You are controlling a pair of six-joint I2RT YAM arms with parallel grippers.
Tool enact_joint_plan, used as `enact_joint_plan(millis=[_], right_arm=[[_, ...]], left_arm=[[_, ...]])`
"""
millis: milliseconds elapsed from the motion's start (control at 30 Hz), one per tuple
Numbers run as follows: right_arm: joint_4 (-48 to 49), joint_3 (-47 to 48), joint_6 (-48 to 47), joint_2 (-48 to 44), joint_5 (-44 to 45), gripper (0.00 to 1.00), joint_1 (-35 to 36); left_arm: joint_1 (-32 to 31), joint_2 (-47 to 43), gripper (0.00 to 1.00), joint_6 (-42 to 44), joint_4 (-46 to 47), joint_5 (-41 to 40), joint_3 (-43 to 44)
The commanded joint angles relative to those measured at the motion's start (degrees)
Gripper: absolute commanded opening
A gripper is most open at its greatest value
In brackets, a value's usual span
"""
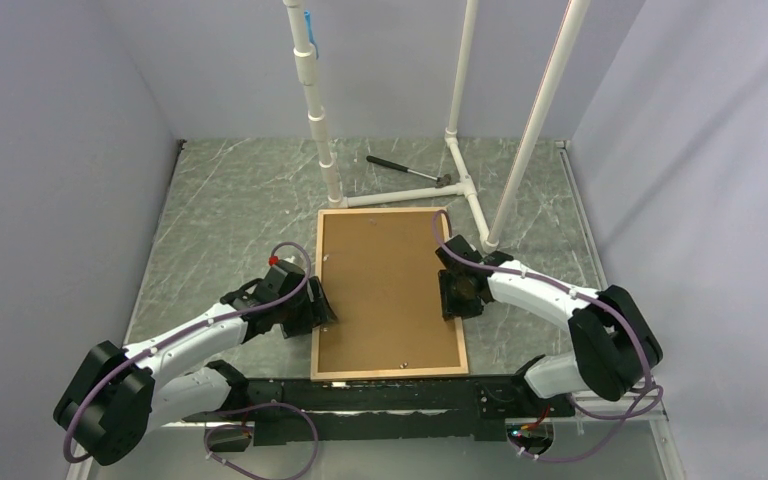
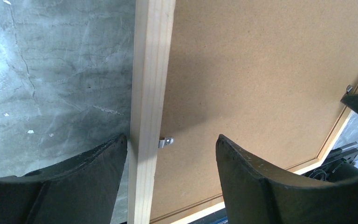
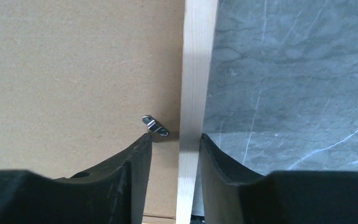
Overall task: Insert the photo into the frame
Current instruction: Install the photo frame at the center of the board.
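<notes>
Frame (image 1: pixel 390 374) around backing board (image 1: pixel 385 290), hammer (image 1: pixel 407 170) beyond

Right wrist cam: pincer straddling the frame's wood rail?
Yes, the right pincer has one finger over the backing board and the other over the table, a rail of the frame between them.

One frame (image 1: pixel 388 374) is lying between two grippers, the left gripper (image 1: pixel 318 306) and the right gripper (image 1: pixel 457 294), and each of them is straddling one side rail with two fingers. One brown backing board (image 1: pixel 385 290) is sitting inside it. Several small metal clips are showing, among them one left clip (image 2: pixel 166 141) just ahead of the left gripper's fingertips and one right clip (image 3: pixel 155 126) just ahead of the right gripper's. Beyond both grippers, one hammer (image 1: pixel 407 170) is lying and three upright white pipes (image 1: pixel 318 110) are standing.
</notes>
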Motion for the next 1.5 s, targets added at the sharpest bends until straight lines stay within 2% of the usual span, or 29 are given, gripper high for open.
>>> enact_joint_plan(millis=[0,233,333,367,500,600,700,800,933,1133,1333,1467], right_arm=[[2.01,1.82,0.81,2.70,4.84,0.35,0.30],[2.13,2.36,1.14,2.79,6.12,0.04,0.29],[1.96,2.69,0.53,1.96,5.04,0.01,0.28],[1.82,2.67,0.37,1.29,4.50,0.06,0.34],[0.67,2.67,-0.09,-2.61,2.56,0.45,0.33],[1.10,2.18,-0.64,-5.44,0.81,0.65,0.34],[1.83,1.96,-0.91,-4.72,0.31,0.77,0.36],[2.40,2.13,-1.06,-1.21,2.06,0.78,0.40],[2.72,2.23,-0.72,2.87,2.96,0.72,0.38],[3.90,1.37,-0.84,3.63,3.67,0.64,0.36],[2.38,3.26,-0.75,6.39,5.78,0.32,0.36],[2.68,3.12,0.00,5.89,5.62,0.15,0.44]], left_arm=[[0.19,1.16,0.75,1.28,-1.60,-1.07,-0.37],[0.20,0.93,0.75,1.46,-1.53,-1.10,-0.65],[0.17,0.84,0.75,1.58,-1.94,-1.26,-0.56],[0.14,0.70,0.75,1.59,-2.05,-1.26,-0.54],[0.21,0.04,0.75,1.51,-2.33,-1.35,-0.70],[0.17,-0.02,0.75,1.55,-2.41,-1.32,-0.71],[0.20,0.43,0.75,1.88,-2.58,-1.16,-0.42],[0.13,1.45,0.75,2.73,-2.77,-1.29,0.32],[0.15,3.80,0.75,3.27,-2.59,-1.14,1.47],[0.14,5.67,0.75,2.79,0.04,-0.18,0.44],[0.14,5.14,0.75,2.33,0.67,0.10,-0.38],[0.18,5.75,0.75,3.14,-0.73,-0.59,0.77]])
